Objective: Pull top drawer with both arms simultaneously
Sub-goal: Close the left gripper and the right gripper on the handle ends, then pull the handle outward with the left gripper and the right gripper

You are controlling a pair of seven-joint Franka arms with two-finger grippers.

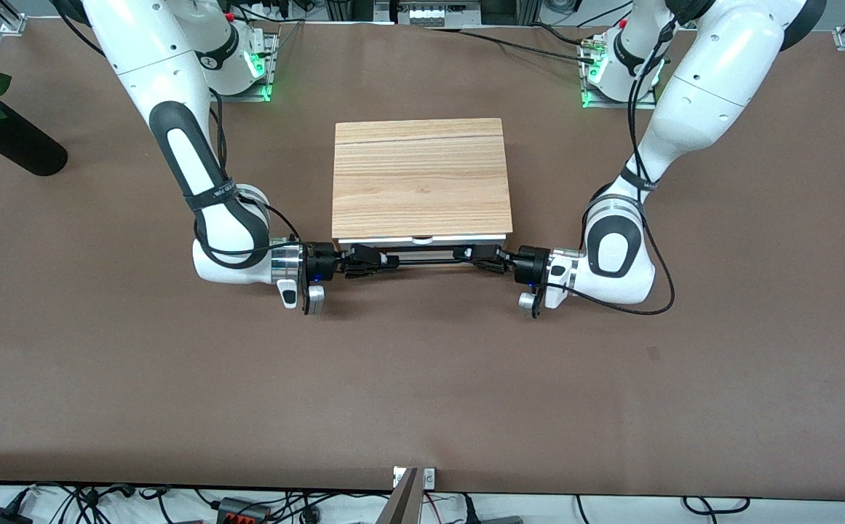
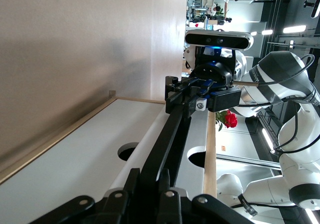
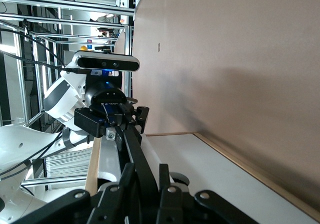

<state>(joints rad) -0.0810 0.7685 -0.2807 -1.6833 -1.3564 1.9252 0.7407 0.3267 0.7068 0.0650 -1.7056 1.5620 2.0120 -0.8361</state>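
The top drawer (image 1: 422, 239) shows as a thin white strip with a small notch under the wood-grain cabinet top (image 1: 421, 178). Its black bar handle (image 1: 426, 256) runs along the front. My right gripper (image 1: 365, 259) is shut on the handle's end toward the right arm's end of the table. My left gripper (image 1: 482, 256) is shut on the other end. In the left wrist view my left gripper (image 2: 156, 181) clamps the bar (image 2: 172, 134) over the white front panel (image 2: 75, 159), with the right gripper (image 2: 192, 97) farther along. In the right wrist view my right gripper (image 3: 145, 179) holds the bar (image 3: 132, 144).
A black vase with a red rose (image 1: 7, 142) lies at the right arm's end of the table, toward the bases. The brown table (image 1: 422, 378) spreads in front of the cabinet. Cables hang along its front edge.
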